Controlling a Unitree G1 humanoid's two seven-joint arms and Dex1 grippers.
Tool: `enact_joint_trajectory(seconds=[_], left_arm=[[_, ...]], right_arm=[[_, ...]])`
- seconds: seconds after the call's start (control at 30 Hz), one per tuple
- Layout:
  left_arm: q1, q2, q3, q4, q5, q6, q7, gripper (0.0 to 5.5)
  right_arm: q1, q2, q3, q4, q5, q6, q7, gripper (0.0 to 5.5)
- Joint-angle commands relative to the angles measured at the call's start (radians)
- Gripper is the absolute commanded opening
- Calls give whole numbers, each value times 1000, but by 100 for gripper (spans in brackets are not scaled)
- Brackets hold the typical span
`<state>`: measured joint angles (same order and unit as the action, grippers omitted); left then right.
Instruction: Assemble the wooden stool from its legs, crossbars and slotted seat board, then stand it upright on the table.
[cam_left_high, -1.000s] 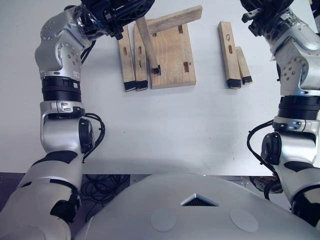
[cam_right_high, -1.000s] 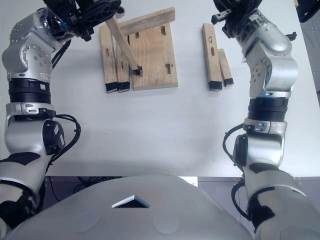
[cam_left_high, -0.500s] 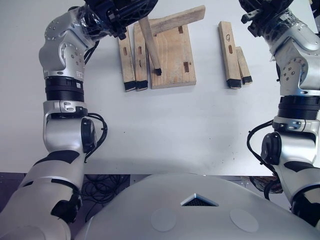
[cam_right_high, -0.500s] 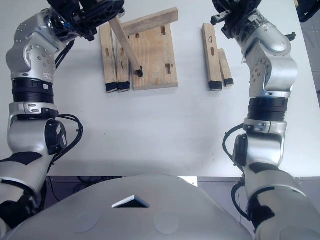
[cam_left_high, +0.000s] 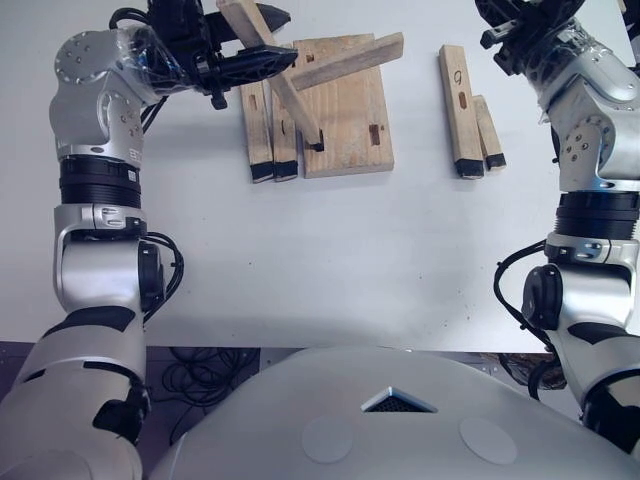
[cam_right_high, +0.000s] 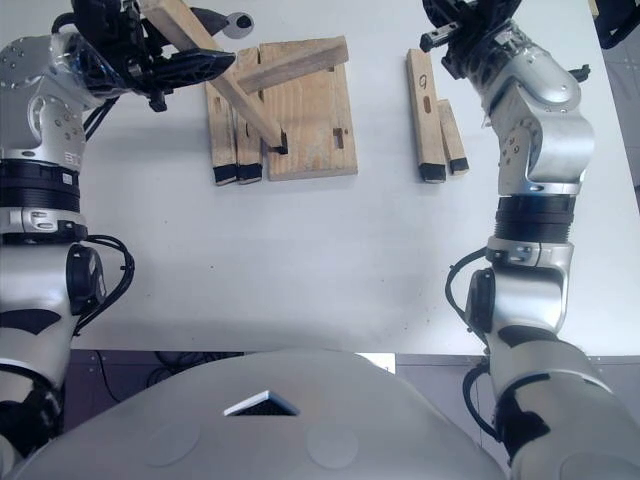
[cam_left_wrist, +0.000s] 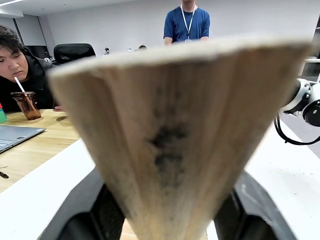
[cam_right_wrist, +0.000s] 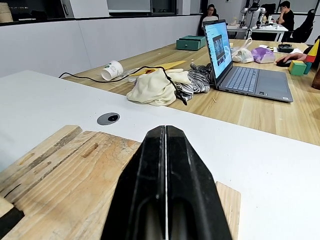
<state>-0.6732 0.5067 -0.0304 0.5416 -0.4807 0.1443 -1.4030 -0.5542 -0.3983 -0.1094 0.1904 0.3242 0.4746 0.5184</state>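
One leg (cam_left_high: 295, 105) clamped in left gripper (cam_left_high: 262, 58), tilted so its black tip meets a slot (cam_left_high: 319, 146) in the board (cam_left_high: 355, 110) at 12 o'clock, probably for seating; right gripper (cam_right_wrist: 165, 137) pinched together, empty, at 1 o'clock.

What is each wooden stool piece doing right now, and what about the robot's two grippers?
Slotted wooden seat board: lying flat on the white table.
Wooden leg with a dark tip: held tilted, tip at a board slot.
Wooden crossbar: joined to the held leg, sticking out over the board.
Two wooden legs: flat, beside the board.
Two wooden pieces: flat, apart on the right.
Left gripper: jaws shut on the leg.
Right gripper: jaws shut, empty.
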Motion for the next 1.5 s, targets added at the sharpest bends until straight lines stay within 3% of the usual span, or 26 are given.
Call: enact_joint_trajectory(seconds=[0.03, 0.27, 0.5, 0.6, 0.63, 0.83, 1.1, 1.23, 1.37, 1.5], left_arm=[[57, -12, -125, 34, 144, 38, 22, 201], [-17, -26, -232, -17, 201, 121, 49, 201], [99, -21, -294, -7, 199, -9, -94, 201], [74, -36, -270, 13, 199, -26, -48, 201], [72, -42, -262, 9, 192, -21, -36, 239], [108, -31, -218, -101, 193, -12, 20, 324], [308, 176, -87, -343, 233, -10, 125, 341], [280, 140, -21, -349, 305, 168, 422, 341], [198, -89, 23, -326, 283, 494, 768, 341], [127, -245, 75, -280, 262, 628, 969, 341]], right_arm=[[2, 13, -7, -1, 11, 14, -1, 0], [4, 21, -7, -4, 10, 15, -6, 0], [-11, 0, -35, 20, 12, 12, -12, 0], [-27, -12, -52, 41, 7, 14, -22, 0], [-29, -13, -54, 44, 4, 13, -24, 0], [-9, -31, -54, 44, -10, 21, -23, 0], [107, -33, -71, -47, -15, 51, -50, 0], [152, -14, -80, -92, -17, 59, -91, 0], [170, 15, -68, -103, -30, 52, -138, 0], [167, 23, -60, -89, -38, 45, -164, 0]])
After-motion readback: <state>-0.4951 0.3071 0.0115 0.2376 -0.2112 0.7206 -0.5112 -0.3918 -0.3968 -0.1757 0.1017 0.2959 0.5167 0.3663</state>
